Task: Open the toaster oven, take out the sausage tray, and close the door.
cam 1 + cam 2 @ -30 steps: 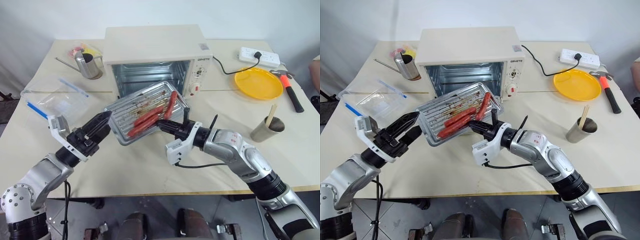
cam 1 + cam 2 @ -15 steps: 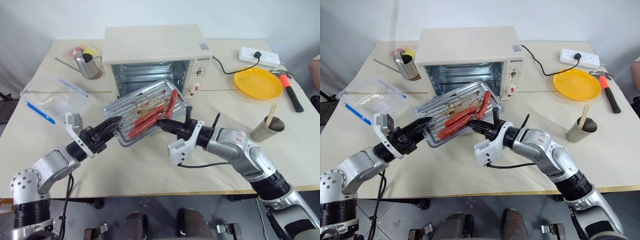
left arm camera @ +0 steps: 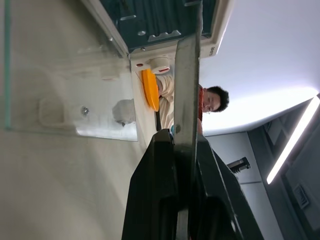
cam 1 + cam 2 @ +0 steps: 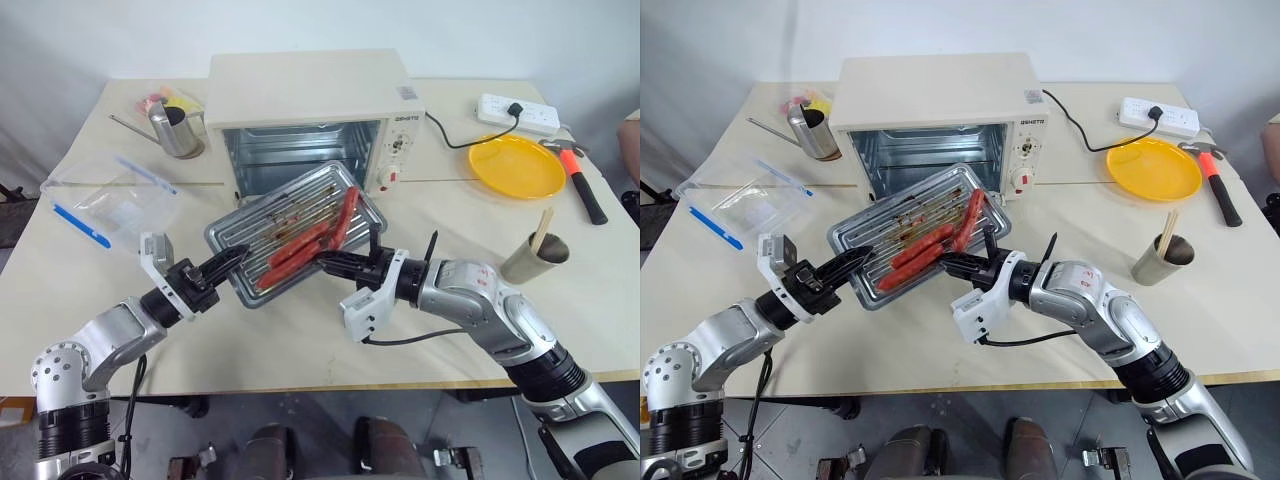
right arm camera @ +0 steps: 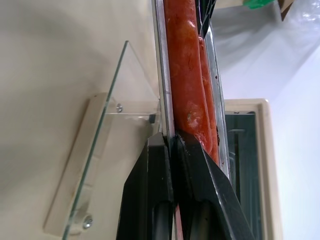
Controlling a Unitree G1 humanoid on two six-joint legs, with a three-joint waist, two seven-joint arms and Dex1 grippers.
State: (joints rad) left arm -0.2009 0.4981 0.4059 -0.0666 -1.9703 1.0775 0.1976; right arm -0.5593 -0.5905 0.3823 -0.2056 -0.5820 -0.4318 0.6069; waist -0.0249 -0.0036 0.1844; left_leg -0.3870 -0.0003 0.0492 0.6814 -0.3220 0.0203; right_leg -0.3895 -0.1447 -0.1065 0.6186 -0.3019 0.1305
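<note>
Head pair looks down over the table [image 4: 300,330]; wrist cameras sit close along the sausage tray [image 4: 290,235]

I count one toaster oven [image 4: 310,110] at the table's [image 4: 300,340] back edge, its single door [image 5: 95,150] folded down. One sausage tray [image 4: 295,232] carries three sausages [image 4: 300,245]. Toward the back right corner I see one power strip [image 4: 518,113], one yellow plate [image 4: 517,166] and one hammer [image 4: 580,180]. One cup [image 4: 535,258] near the right edge holds sticks. Near the left edge: one metal jug [image 4: 178,130], one clear plastic box [image 4: 110,195]. Two grippers, left [image 4: 228,262] and right [image 4: 330,262].
</note>
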